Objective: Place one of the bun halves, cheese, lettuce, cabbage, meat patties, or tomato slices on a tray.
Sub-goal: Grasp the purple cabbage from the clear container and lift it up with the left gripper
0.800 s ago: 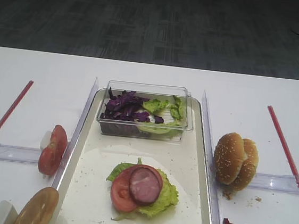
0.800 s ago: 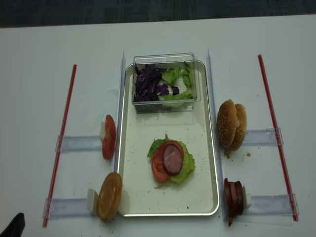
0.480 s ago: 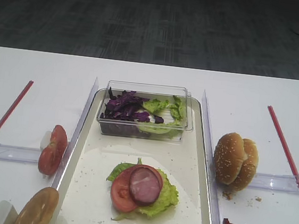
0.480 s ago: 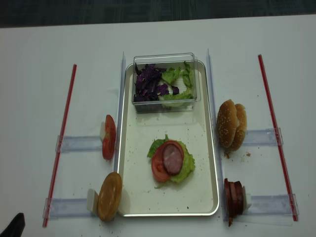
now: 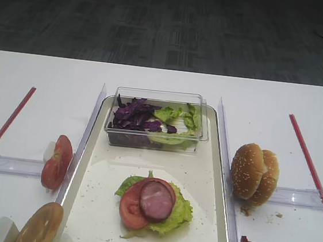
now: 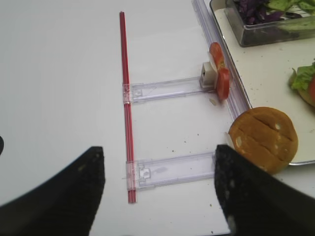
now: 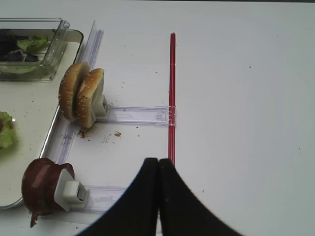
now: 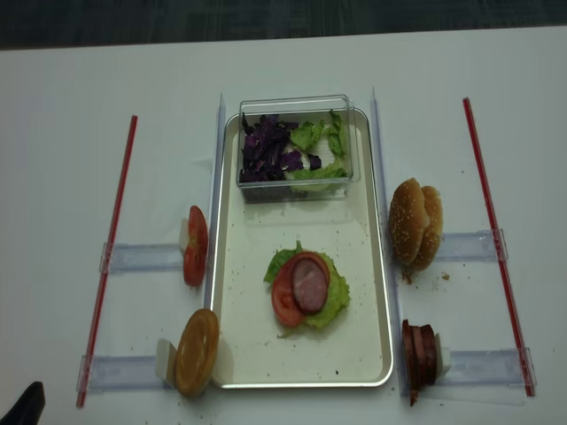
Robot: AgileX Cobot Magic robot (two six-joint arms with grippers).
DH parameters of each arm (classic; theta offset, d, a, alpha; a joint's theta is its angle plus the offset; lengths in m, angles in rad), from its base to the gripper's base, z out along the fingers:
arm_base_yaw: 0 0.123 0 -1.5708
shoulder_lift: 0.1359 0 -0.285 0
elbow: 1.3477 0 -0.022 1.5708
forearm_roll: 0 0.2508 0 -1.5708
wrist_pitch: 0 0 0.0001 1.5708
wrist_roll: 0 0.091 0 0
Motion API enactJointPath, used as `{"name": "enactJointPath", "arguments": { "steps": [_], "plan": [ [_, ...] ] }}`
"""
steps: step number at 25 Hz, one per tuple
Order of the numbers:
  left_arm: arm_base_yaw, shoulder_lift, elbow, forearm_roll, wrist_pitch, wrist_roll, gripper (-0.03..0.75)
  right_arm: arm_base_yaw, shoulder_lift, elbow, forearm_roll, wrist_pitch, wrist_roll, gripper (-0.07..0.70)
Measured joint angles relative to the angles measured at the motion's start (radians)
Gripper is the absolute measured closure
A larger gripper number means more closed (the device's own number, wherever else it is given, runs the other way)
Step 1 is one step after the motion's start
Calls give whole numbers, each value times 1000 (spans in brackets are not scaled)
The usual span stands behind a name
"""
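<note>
White table (image 8: 292, 66); bun half (image 6: 263, 139) just right of empty, wide-open left gripper (image 6: 160, 187).

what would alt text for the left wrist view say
Open left gripper hovers over a white table, its dark fingers framing a clear rail. Ahead lie a bun half, tomato slices and a red strip.

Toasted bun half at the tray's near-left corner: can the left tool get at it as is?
Probably yes. The bun half stands on edge just ahead of the open left tool, off toward its right finger, with only bare table and a clear holder strip between.
</note>
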Motion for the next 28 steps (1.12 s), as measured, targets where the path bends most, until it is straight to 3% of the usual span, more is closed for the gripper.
{"name": "enactJointPath", "arguments": {
  "steps": [9, 13, 22, 28],
  "plan": [
    [0, 44, -53, -7, -61, 29, 275, 0, 0, 0, 0, 0, 0, 267],
    [0, 206, -102, -16, -131, 47, 275, 0, 0, 0, 0, 0, 0, 267],
    [0, 661, -257, -22, -343, 53, 275, 0, 0, 0, 0, 0, 0, 267],
    [-4, 956, -396, -22, -405, 55, 275, 0, 0, 0, 0, 0, 0, 267]
  ]
}}
